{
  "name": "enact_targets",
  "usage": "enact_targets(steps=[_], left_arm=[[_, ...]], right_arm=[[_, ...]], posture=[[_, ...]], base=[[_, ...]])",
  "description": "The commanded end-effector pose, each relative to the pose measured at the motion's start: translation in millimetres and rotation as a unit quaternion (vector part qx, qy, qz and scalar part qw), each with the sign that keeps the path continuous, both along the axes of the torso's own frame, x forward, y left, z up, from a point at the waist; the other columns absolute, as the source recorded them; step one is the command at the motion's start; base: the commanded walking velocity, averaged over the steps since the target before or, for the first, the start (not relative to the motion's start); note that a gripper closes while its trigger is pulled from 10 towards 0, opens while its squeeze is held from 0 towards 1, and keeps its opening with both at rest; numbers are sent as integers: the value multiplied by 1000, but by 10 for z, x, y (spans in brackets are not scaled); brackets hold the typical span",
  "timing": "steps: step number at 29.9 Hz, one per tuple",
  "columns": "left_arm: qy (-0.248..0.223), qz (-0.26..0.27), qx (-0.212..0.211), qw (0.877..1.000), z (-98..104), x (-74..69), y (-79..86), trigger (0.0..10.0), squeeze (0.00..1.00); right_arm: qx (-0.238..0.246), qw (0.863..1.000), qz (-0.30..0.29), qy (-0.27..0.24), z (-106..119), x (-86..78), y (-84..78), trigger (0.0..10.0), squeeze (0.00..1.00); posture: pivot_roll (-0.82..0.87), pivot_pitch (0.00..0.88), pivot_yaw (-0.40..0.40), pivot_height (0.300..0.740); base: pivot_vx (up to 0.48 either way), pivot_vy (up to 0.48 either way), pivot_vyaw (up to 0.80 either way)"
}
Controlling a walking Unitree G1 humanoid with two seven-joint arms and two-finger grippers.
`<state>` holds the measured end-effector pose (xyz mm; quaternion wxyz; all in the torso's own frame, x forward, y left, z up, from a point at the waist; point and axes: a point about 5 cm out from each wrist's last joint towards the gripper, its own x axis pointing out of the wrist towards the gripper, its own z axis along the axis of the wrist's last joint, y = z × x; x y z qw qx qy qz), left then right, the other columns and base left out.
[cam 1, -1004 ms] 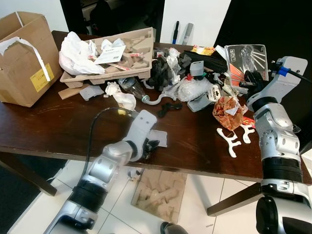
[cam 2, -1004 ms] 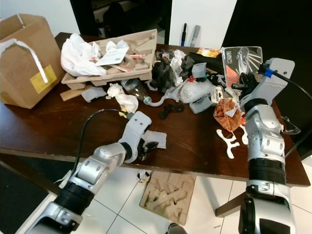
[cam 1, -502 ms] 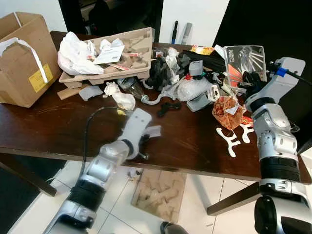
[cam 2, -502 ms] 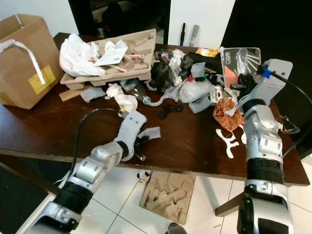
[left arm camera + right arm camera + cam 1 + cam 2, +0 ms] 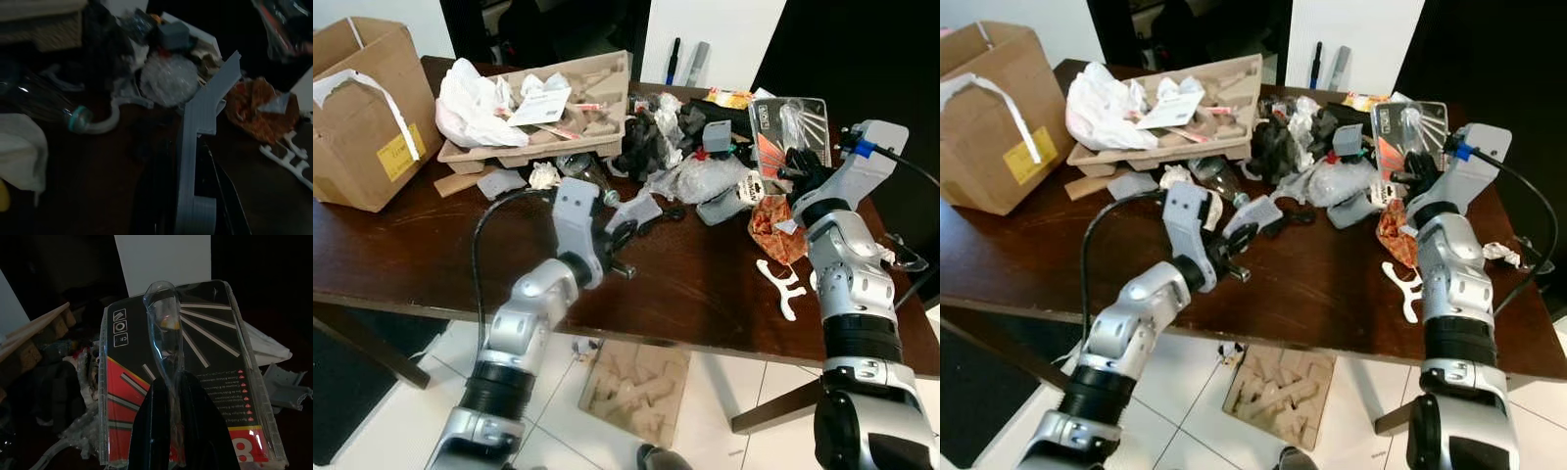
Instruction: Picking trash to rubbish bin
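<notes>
Left claw lifted off counter edge, clamping grey plastic scrap above tabletop; pick done, bin carry next. Right claw gripping blister pack, far side.

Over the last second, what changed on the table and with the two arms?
The left pincer, shut on a grey plastic piece, lifted it off the table's near edge and carried it up toward the trash pile. The right pincer stayed clamped on the blister pack at the far right. The cardboard box, pulp tray and white hooks kept their places.
</notes>
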<state>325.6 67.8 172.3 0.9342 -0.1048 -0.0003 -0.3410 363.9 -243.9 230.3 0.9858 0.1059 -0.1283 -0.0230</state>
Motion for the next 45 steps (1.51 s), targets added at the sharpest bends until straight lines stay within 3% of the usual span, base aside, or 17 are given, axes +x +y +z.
enact_targets(steps=[1,28,45], left_arm=[[-4,-2,-7,1000,-44,-38,-50,10000,0],[1,-9,59,998,-383,-186,-110,10000,0],[3,-13,75,997,-469,-197,-106,10000,0]], right_arm=[[14,1000,5,2,-54,4,16,10000,0],[40,999,17,6,-157,36,96,10000,0],[46,998,-31,31,-340,4,-108,10000,0]], posture=[[58,120,-13,740],[57,124,-16,740],[54,121,-11,740]], base=[[0,0,0],[-263,0,0],[-337,0,0]])
